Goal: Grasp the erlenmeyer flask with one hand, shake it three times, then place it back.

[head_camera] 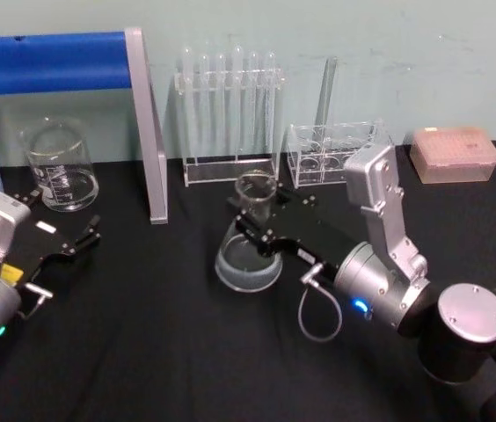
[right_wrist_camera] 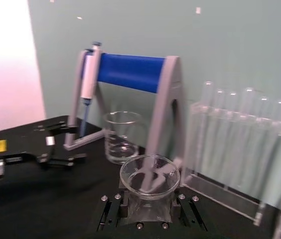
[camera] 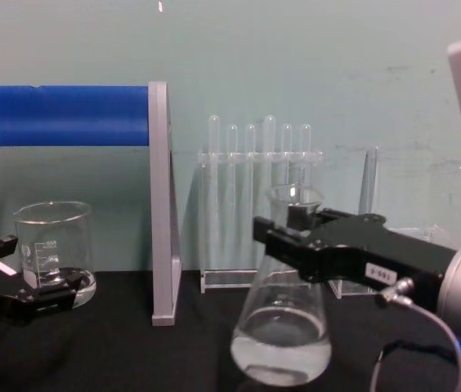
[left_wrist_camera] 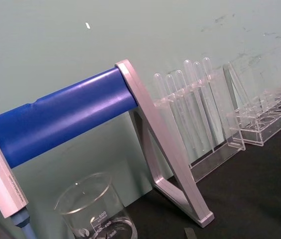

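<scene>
As the right pincer [head_camera: 258, 216] clamps the neck of the erlenmeyer flask [head_camera: 246, 260], left pincer [head_camera: 65, 215] idle and open, hard shaking could slip the smooth glass free.

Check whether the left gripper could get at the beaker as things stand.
Probably yes. The left gripper sits open right before the beaker, nothing between them, the pipette stand off to one side. The right gripper is away, clamped on the erlenmeyer flask.
</scene>
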Robot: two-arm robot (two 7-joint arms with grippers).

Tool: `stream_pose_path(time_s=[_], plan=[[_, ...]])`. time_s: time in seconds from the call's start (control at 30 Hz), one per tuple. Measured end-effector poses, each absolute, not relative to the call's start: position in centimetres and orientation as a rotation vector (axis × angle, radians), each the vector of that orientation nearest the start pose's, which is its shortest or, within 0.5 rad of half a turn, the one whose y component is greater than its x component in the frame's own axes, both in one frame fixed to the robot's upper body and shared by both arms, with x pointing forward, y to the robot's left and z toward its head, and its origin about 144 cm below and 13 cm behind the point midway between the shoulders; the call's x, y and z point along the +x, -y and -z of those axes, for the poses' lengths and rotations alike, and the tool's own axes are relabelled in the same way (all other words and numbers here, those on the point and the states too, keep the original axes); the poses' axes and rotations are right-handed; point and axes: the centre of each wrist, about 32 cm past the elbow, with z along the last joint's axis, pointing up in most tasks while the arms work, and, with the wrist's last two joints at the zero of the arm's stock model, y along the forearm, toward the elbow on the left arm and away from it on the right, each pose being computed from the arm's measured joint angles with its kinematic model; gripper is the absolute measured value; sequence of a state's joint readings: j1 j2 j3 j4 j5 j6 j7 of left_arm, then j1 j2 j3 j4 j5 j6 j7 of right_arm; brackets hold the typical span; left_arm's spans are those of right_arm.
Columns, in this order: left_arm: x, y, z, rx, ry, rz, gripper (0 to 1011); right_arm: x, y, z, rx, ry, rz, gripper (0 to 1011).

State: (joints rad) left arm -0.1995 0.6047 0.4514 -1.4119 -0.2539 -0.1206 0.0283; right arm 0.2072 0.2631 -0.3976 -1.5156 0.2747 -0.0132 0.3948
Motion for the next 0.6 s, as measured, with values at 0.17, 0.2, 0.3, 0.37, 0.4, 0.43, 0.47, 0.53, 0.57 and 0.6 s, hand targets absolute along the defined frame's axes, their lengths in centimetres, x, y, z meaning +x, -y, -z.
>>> stream_pose_path(time_s=[0.17, 0.2, 0.3, 0.37, 0.4, 0.43, 0.47, 0.53, 0.57, 0.6], plan=[[48.9, -31.0, -114.0, 0.304, 0.285, -1.248, 1001, 49.0, 18.3, -117.2, 0.005, 0.067, 0.764, 449], [48.9, -31.0, -114.0, 0.305, 0.285, -1.248, 1001, 48.9, 18.2, -117.3, 0.005, 0.066, 0.758, 449], [48.9, -31.0, -114.0, 0.304, 0.285, -1.248, 1001, 48.5, 18.0, -117.2, 0.006, 0.063, 0.733, 449], [48.9, -31.0, -114.0, 0.304, 0.285, -1.248, 1001, 48.4, 17.9, -117.3, 0.006, 0.062, 0.719, 449], [48.9, -31.0, -114.0, 0.304, 0.285, -1.248, 1001, 48.3, 17.9, -117.2, 0.005, 0.062, 0.713, 449], [48.9, -31.0, -114.0, 0.304, 0.285, -1.248, 1001, 48.2, 17.8, -117.2, 0.005, 0.06, 0.702, 449], [48.9, -31.0, -114.0, 0.305, 0.285, -1.248, 1001, 48.1, 17.8, -117.2, 0.005, 0.06, 0.697, 449], [48.9, -31.0, -114.0, 0.304, 0.285, -1.248, 1001, 48.0, 17.7, -117.2, 0.005, 0.06, 0.686, 450], [48.9, -31.0, -114.0, 0.304, 0.285, -1.248, 1001, 47.9, 17.7, -117.2, 0.004, 0.06, 0.684, 449], [48.9, -31.0, -114.0, 0.304, 0.285, -1.248, 1001, 47.9, 17.7, -117.2, 0.004, 0.06, 0.682, 449]])
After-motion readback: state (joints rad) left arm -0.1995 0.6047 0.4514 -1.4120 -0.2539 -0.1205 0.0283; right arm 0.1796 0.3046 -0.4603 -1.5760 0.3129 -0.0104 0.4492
